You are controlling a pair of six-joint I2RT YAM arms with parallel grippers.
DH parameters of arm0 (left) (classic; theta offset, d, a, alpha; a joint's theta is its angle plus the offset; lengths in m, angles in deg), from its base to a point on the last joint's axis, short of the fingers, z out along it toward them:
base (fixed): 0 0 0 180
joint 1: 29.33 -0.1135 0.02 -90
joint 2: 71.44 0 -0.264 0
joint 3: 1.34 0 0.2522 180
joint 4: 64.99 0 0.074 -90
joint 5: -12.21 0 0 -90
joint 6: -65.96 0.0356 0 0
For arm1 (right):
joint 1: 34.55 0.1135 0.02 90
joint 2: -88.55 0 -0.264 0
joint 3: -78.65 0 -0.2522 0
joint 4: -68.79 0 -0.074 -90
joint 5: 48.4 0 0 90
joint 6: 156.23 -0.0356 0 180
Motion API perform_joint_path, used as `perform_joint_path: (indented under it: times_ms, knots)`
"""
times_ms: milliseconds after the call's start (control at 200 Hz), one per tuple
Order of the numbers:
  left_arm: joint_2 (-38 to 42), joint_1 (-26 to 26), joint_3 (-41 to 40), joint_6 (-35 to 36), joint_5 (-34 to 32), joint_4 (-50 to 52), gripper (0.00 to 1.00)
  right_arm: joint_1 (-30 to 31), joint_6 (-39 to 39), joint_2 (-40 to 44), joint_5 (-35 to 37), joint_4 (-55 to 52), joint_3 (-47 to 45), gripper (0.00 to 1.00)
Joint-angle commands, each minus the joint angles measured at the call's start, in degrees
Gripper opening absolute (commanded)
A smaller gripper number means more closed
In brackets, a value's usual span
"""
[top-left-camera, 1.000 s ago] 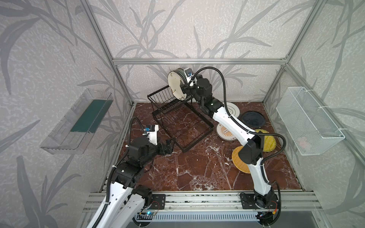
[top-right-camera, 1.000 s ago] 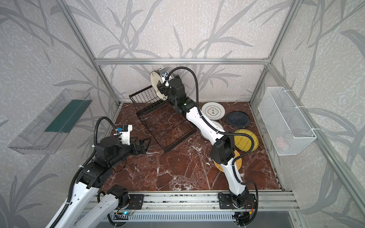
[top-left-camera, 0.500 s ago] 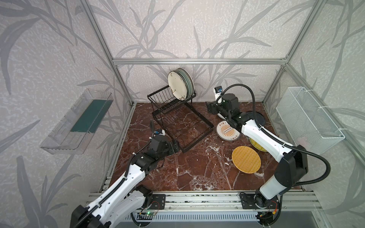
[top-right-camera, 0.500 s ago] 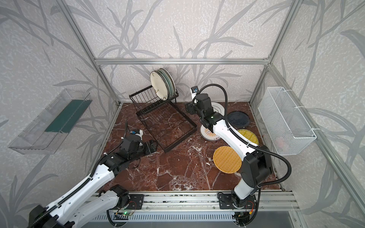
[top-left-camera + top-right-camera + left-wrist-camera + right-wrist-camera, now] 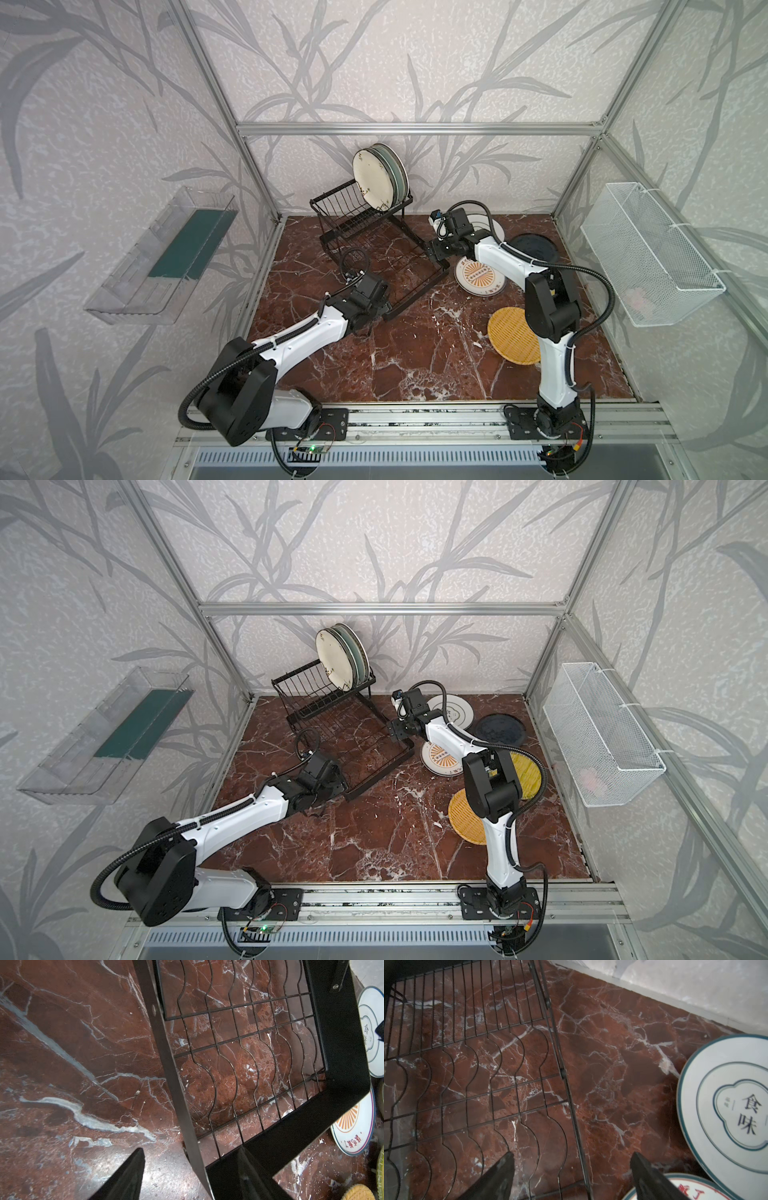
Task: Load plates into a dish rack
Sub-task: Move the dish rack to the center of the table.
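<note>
Our left hand (image 5: pixel 191 1159) straddles a corner bar of the dish rack (image 5: pixel 336 1043). One finger stands outside over bare desk (image 5: pixel 62 1064) and the other over the frame. Ahead of it the low grid tray lies open from above. Our right hand (image 5: pixel 572 1156) straddles the rack's side wire. Beyond its outer finger the blue-rimmed plate (image 5: pixel 726 1105) and the sunburst plate (image 5: pixel 699 1189) crowd the desk. Upright plates (image 5: pixel 376 178) fill one end of the raised basket.
</note>
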Motion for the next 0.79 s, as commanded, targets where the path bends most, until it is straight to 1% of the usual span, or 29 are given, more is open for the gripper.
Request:
perform_joint_path:
  times_ms: [0,25,105,190,360,415,475,620,745,790]
  knots:
    - [-1.9,0.3,2.3,-1.7,-3.3,-0.3,0.67,-0.1,2.2,-2.8,-1.8,-4.7,5.7,0.83]
    - [-2.3,0.3,2.5,-1.8,-3.5,-0.2,0.67,-0.2,2.3,-3.5,-1.9,-5.5,6.6,0.81]
    - [-3.2,0.2,2.8,-1.8,-3.5,-0.6,0.64,-0.3,2.9,-5.9,-2.3,-7.9,9.7,0.72]
    - [-4.1,0.2,3.1,-2.0,-3.7,-0.6,0.61,-0.3,3.2,-7.0,-2.4,-8.7,10.7,0.69]
    - [-5.8,0.3,3.2,-2.1,-3.5,-1.6,0.51,-0.3,3.3,-8.1,-2.9,-9.4,10.7,0.63]
    - [-6.3,0.2,3.4,-2.0,-3.3,-1.8,0.49,-0.3,3.4,-8.6,-2.9,-9.7,10.8,0.57]
    - [-6.7,0.1,3.5,-1.8,-3.3,-1.9,0.47,-0.3,3.4,-9.0,-2.9,-9.9,10.8,0.54]
    - [-7.6,0.1,3.7,-1.2,-3.8,-2.6,0.38,-0.3,3.7,-9.0,-3.5,-10.4,10.5,0.46]
    - [-8.2,0.1,3.9,-1.2,-3.6,-2.6,0.35,-0.3,4.1,-8.8,-4.0,-10.3,10.0,0.38]
    - [-8.5,0.1,3.9,-1.3,-3.4,-2.5,0.31,-0.4,4.2,-9.0,-4.1,-10.7,10.2,0.36]
